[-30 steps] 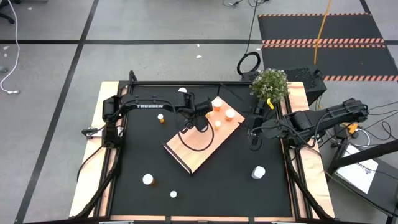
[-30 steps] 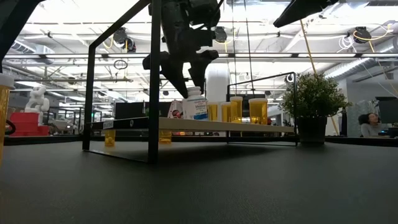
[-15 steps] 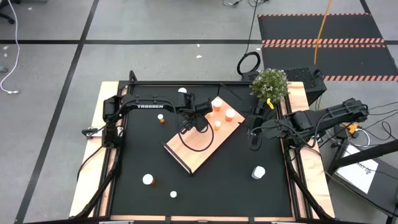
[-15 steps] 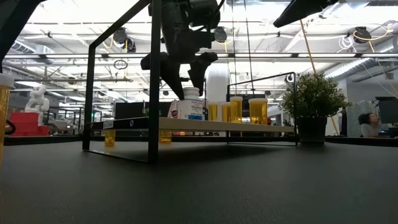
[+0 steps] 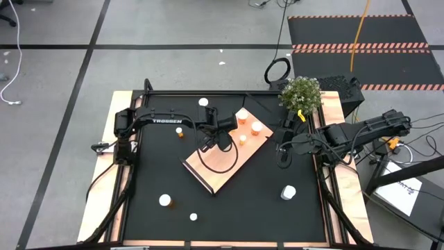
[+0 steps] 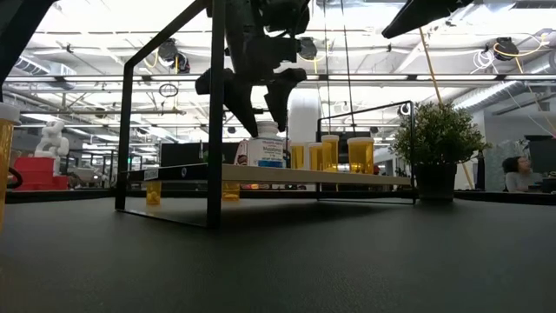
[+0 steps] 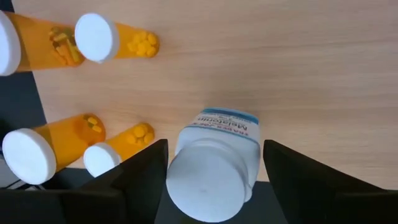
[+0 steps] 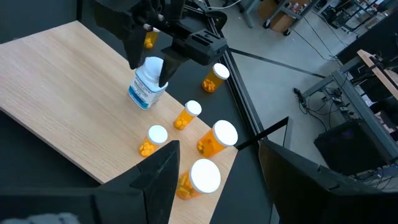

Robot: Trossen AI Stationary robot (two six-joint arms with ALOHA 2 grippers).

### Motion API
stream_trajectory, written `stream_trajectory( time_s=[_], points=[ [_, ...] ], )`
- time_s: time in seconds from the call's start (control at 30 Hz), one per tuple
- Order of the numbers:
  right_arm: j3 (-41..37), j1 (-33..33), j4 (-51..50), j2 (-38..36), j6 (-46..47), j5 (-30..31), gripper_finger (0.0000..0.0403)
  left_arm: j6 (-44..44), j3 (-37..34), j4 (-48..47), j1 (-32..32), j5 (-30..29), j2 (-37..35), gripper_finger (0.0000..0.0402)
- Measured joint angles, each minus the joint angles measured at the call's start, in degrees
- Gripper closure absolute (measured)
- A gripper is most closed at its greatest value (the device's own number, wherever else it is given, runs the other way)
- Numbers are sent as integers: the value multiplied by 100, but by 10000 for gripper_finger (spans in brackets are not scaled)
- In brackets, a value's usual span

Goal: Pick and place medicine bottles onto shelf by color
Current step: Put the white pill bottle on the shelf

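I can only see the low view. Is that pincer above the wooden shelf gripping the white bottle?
Observer: No. In the left wrist view the left pincer is open, and its fingers stand clear of the white bottle on both sides.
Operator: Where is the other arm?
Observer: In the high view the right pincer is open. It waits over the black mat, beside the shelf.

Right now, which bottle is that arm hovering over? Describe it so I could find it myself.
Find the wooden shelf lying slantwise on the black table. Under the left gripper, which is open, stands the white bottle. It is the only all-white one there, with a blue-edged label; the orange bottles beside it are amber.
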Motion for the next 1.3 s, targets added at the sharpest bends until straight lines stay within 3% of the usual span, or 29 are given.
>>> stream_trajectory(
  time_s=[0.37,0.63,0.77,0.87,1.03,1.3],
  points=[
    [0,0,4,2,2,-2,188,-513,7,65,-118,-511,-231,137],
    [2,1,-5,2,15,-12,188,-1895,7,-233,-363,-512,-686,146],
    [7,2,-12,2,0,-13,188,-2870,-30,-498,-347,-558,-809,167],
    [7,2,-5,2,-17,-13,188,-3227,-188,-556,-219,-944,-811,189],
    [7,2,6,2,-17,-13,188,-3205,-577,-281,87,-985,-811,233],
    [7,2,0,2,-20,-13,188,-3176,-915,169,337,-375,-809,277]
  ],
)
